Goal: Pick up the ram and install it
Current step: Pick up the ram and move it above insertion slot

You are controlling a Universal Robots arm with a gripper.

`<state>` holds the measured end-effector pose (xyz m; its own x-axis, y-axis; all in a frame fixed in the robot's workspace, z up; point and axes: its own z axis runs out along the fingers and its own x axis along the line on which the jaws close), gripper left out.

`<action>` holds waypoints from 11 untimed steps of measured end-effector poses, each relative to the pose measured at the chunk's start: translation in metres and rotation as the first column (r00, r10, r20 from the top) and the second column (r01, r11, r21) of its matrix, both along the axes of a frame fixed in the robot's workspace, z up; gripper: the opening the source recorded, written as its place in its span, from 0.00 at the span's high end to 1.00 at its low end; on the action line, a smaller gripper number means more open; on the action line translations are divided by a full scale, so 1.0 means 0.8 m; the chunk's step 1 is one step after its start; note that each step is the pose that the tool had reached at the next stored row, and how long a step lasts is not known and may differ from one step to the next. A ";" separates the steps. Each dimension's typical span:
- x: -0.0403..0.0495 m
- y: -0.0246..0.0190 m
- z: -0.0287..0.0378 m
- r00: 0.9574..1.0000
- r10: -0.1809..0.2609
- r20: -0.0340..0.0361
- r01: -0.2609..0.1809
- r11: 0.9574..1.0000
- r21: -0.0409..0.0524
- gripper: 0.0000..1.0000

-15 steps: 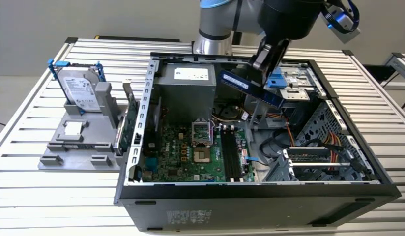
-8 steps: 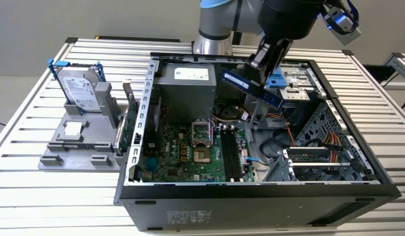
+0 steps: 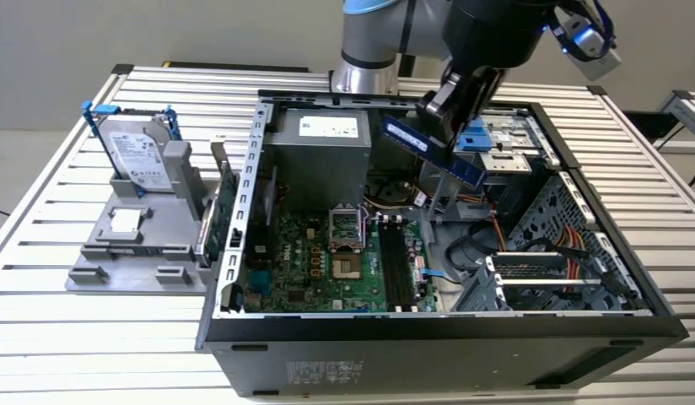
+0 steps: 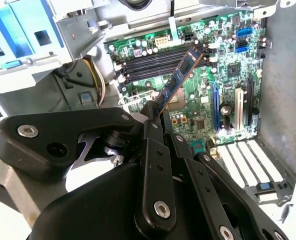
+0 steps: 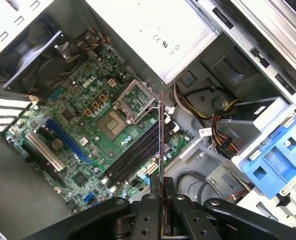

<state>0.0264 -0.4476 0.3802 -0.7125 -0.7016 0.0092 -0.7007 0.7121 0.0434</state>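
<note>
an open computer case (image 3: 438, 342) lies on a slatted table (image 3: 55, 337), its green motherboard (image 3: 314, 257) exposed. above the board, clear of its black memory slots (image 3: 395, 266), the dark-blue ram (image 3: 432, 150) hangs tilted, pinched near its middle between the closed fingers of the gripper (image 3: 444, 105). beyond, a grey power supply (image 3: 320, 156) sits against the case's far wall.

Probably a robotics lab: slotted aluminium bench (image 3: 55, 337), open computer case (image 3: 438, 359), grey parts fixture (image 3: 134, 266).

One end of the ram (image 4: 178, 76) is hidden behind the end effector (image 4: 156, 112) in the second wrist view.
</note>
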 end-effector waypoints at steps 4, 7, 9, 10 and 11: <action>0.000 0.0000 0.0000 1.000 -0.030 0.000 0.030 1.000 0.000 1.00; 0.000 0.0000 0.0000 0.999 -0.053 0.000 0.053 0.999 0.000 1.00; 0.000 0.0000 0.0000 0.998 -0.067 0.000 0.067 0.998 0.000 1.00; 0.000 0.0000 0.0000 0.997 -0.075 0.000 0.075 0.997 0.000 1.00; 0.000 0.0000 0.0000 0.997 -0.082 0.000 0.082 0.997 0.000 1.00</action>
<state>0.0264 -0.4476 0.3802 -0.7676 -0.6408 0.0092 -0.6400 0.7672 0.0434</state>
